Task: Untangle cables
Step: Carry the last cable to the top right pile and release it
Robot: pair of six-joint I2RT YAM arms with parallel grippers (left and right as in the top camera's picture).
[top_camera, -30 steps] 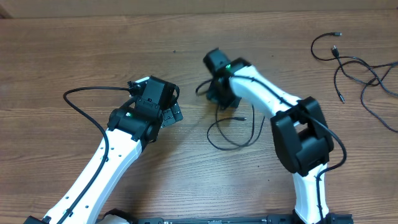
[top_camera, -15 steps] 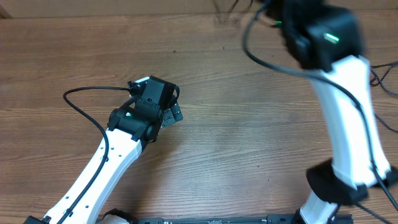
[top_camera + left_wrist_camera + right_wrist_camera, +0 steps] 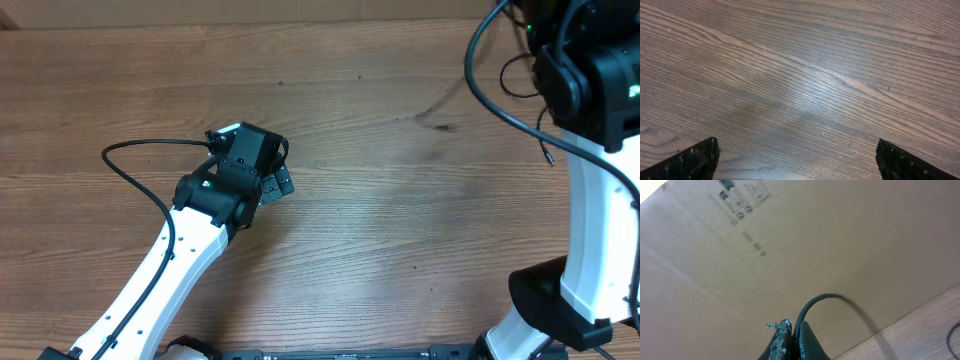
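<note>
Left gripper (image 3: 797, 161): fingers spread wide, nothing between them, over table (image 3: 805, 85); sits centre-left in overhead frame.
Right gripper (image 3: 789, 341): fingers pressed together, pinching one strand of cables (image 3: 826, 297); arm high at upper right.
Other strands: on table, upper right edge, partly hidden behind right arm.
</note>
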